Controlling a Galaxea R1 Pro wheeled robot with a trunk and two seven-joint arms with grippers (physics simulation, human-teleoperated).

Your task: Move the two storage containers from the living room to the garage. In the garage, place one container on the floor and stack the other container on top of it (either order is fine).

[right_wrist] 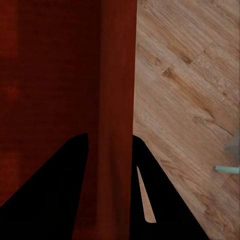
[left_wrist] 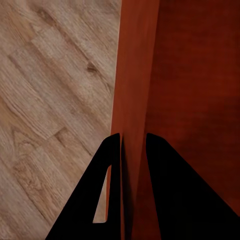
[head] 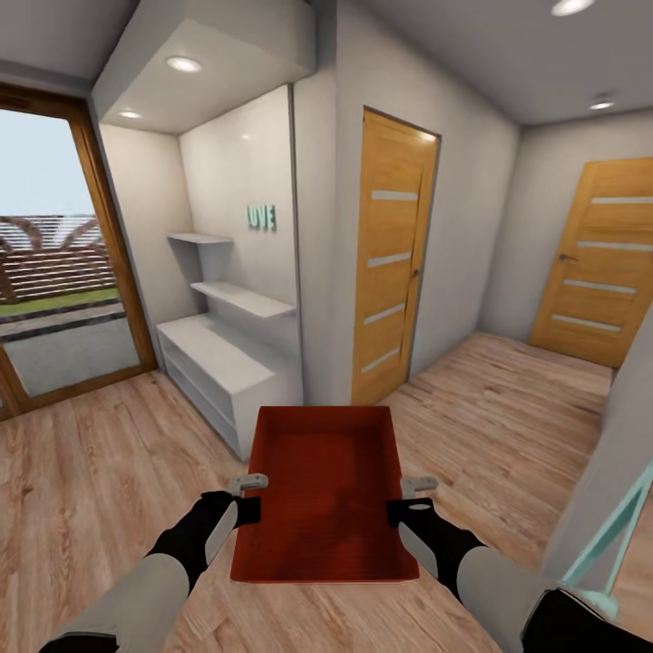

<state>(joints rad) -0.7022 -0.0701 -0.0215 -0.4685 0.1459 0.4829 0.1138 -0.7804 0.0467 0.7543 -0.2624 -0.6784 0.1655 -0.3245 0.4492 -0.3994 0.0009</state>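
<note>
- Bin [head: 322, 490], orange-red, rectangular, thin walls, flat bottom, held up over wood floor [head: 100, 472], level, open side up, nothing seen inside.
- Left claw [head: 243, 510] clamped on bin's left wall, about midway along it; black wrist, grey forearm behind.
- Left wrist view: two black fingers [left_wrist: 165, 190] straddle the wall of the bin [left_wrist: 134, 75], one inside, one outside, both touching it; plank floor [left_wrist: 50, 100] beyond.
- Right claw [head: 399, 511] clamped on bin's right wall, opposite left claw.
- Right wrist view: black fingers [right_wrist: 55, 190] either side of the wall of the bin [right_wrist: 117, 75], pinching it; floor [right_wrist: 185, 90] on the outer side, small teal bit [right_wrist: 227, 170] at the edge, can't tell what it is.
- White shelf unit [head: 231, 363] just beyond bin's far-left corner: low cabinet, two wall shelves above, teal "LOVE" letters [head: 261, 216] on the white wall.
- Wood door [head: 392, 254] with pale stripes beyond bin's far end, shut.
- Second door [head: 599, 263], same style, well right of bin, at hallway end.
- Glass door [head: 54, 254] with wood frame far left of bin; fence and grass outside.
- Teal frame [head: 617, 535] right of bin, near right arm, partly cut off.
- Ceiling spots [head: 184, 63] lit above shelf unit.
</note>
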